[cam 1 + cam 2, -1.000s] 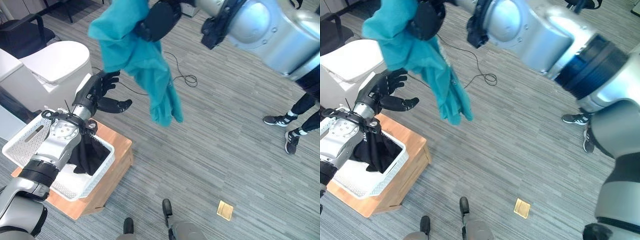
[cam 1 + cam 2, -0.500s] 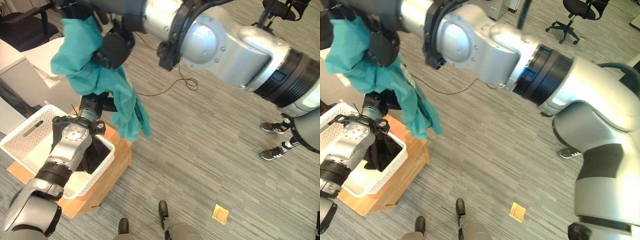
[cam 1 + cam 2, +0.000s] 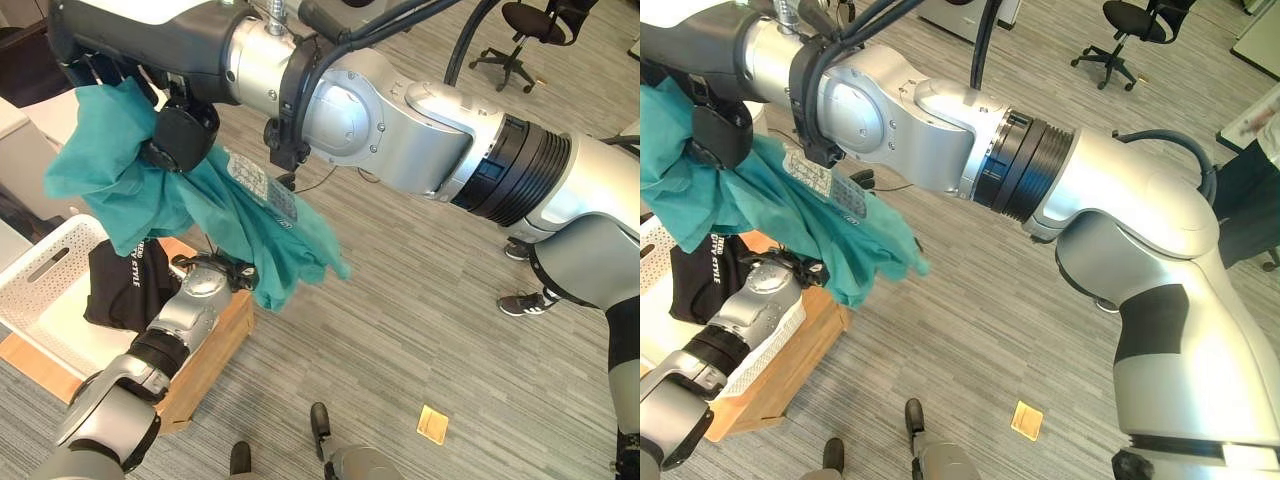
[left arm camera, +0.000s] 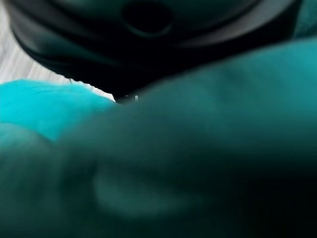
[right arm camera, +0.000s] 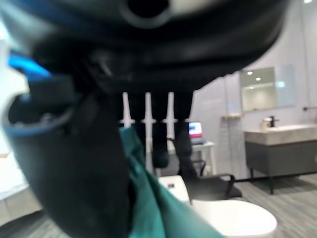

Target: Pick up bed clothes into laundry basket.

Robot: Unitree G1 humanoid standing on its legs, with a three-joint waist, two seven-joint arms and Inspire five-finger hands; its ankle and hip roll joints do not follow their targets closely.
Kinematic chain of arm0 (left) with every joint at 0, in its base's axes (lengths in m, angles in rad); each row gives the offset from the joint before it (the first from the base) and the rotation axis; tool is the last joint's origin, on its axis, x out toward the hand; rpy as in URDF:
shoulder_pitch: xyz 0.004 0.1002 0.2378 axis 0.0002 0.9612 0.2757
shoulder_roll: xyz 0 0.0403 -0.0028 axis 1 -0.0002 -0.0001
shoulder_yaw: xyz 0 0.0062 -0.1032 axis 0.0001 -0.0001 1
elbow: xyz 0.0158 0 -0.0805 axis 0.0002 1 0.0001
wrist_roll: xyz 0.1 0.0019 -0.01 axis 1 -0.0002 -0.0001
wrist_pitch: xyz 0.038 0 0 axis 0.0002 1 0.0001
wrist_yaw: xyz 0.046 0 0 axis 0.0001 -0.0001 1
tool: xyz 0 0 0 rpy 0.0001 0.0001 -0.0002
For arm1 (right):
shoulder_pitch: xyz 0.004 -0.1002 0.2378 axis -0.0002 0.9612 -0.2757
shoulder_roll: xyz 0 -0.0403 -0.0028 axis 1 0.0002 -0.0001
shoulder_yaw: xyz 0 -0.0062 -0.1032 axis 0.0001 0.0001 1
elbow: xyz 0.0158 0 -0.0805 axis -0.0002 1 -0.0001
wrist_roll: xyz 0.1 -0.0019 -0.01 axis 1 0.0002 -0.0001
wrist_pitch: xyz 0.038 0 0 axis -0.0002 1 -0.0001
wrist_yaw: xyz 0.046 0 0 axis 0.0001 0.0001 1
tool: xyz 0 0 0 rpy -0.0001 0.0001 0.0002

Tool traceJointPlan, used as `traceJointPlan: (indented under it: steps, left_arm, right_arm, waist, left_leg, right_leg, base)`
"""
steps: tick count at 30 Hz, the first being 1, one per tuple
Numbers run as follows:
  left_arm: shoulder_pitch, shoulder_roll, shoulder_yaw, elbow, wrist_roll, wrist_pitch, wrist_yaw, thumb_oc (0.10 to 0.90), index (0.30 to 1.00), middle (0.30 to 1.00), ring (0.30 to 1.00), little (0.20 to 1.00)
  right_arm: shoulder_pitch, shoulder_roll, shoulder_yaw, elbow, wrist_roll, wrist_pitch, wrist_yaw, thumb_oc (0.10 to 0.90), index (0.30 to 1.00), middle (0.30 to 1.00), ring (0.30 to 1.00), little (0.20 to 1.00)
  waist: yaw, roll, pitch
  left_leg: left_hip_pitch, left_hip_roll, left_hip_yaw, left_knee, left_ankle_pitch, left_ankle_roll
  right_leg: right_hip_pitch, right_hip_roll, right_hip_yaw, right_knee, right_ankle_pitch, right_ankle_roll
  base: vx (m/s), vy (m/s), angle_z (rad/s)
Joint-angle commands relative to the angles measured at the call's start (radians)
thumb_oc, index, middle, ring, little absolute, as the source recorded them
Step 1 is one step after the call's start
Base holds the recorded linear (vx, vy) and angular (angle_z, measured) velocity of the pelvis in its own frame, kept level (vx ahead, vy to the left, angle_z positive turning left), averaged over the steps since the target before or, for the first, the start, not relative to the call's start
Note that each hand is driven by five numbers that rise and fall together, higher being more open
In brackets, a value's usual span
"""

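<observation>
A teal garment [image 3: 110,190] hangs bunched from my right hand [image 3: 182,137], which is shut on its upper part, above the white laundry basket [image 3: 45,262]. The cloth's long tail [image 3: 300,245] trails to the right, past the basket's near corner. A black garment [image 3: 118,290] lies inside the basket. My left arm reaches up along the basket's right side, and my left hand [image 3: 224,268] is mostly hidden behind the teal cloth. Teal fabric [image 4: 163,163] presses close in the left wrist view.
The basket stands on a low wooden stand [image 3: 215,350]. A person's shoes [image 3: 522,302] are on the floor at the right. An office chair [image 3: 528,20] is far back. A small brass floor plate [image 3: 432,424] lies near the front.
My right arm has swung the teal garment left and lower, over the basket. My left hand, open in plain view a second ago, is now covered by the cloth. The camera has shifted.
</observation>
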Motion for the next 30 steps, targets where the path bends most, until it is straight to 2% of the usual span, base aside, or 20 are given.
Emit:
traceJointPlan:
  steps: [1, 6, 7, 13, 30]
  left_arm:
    - [-0.156, -0.010, -0.051, 0.010, -0.006, -0.075, -0.027, 0.800, 0.900, 0.900, 0.900, 0.900]
    - [-0.152, 0.001, -0.053, -0.006, -0.007, -0.080, -0.028, 0.800, 0.900, 0.900, 0.900, 0.900]
    - [-0.153, 0.006, -0.049, -0.010, -0.005, -0.083, -0.027, 0.400, 0.300, 0.300, 0.300, 0.300]
    - [-0.125, 0.009, -0.021, -0.018, 0.003, -0.085, -0.013, 0.400, 0.300, 0.300, 0.300, 0.300]
    - [-0.108, 0.043, 0.021, -0.055, 0.021, -0.101, 0.009, 0.400, 0.300, 0.300, 0.300, 0.300]
  right_arm:
    - [-0.102, 0.034, -0.119, 0.091, -0.001, -0.025, -0.106, 0.400, 0.300, 0.300, 0.300, 0.300]
    - [-0.108, 0.017, -0.113, 0.088, 0.008, -0.027, -0.105, 0.400, 0.300, 0.300, 0.300, 0.300]
    - [-0.107, 0.006, -0.111, 0.090, 0.010, -0.027, -0.104, 0.400, 0.300, 0.300, 0.300, 0.300]
    - [-0.101, -0.054, -0.118, 0.049, 0.028, -0.032, -0.104, 0.400, 0.300, 0.300, 0.300, 0.300]
    - [-0.089, -0.117, -0.102, 0.029, 0.033, -0.026, -0.080, 0.400, 0.300, 0.300, 0.300, 0.300]
  waist:
    - [0.014, -0.021, -0.082]
    - [0.013, -0.018, -0.085]
    - [0.013, -0.017, -0.085]
    - [0.010, -0.015, -0.087]
    - [0.013, 0.001, -0.086]
  left_leg:
    - [-0.057, -0.008, 0.033, -0.001, 0.002, -0.025]
    - [-0.054, -0.011, 0.033, -0.001, 0.002, -0.025]
    - [-0.054, -0.011, 0.033, -0.001, 0.002, -0.025]
    - [-0.048, -0.013, 0.032, -0.001, -0.002, -0.024]
    - [-0.042, -0.014, 0.030, -0.001, -0.003, -0.024]
  right_leg:
    - [0.071, -0.144, -0.019, 0.026, -0.146, 0.133]
    - [0.078, -0.143, -0.022, 0.023, -0.148, 0.133]
    - [0.079, -0.143, -0.022, 0.023, -0.148, 0.133]
    - [0.085, -0.146, -0.023, 0.024, -0.151, 0.133]
    - [0.088, -0.152, -0.028, 0.026, -0.153, 0.134]
  base:
    - [0.00, 0.000, 0.00]
    - [0.01, 0.003, 0.00]
    - [0.00, 0.000, 0.00]
    - [0.00, 0.000, 0.00]
    - [0.00, 0.000, 0.00]
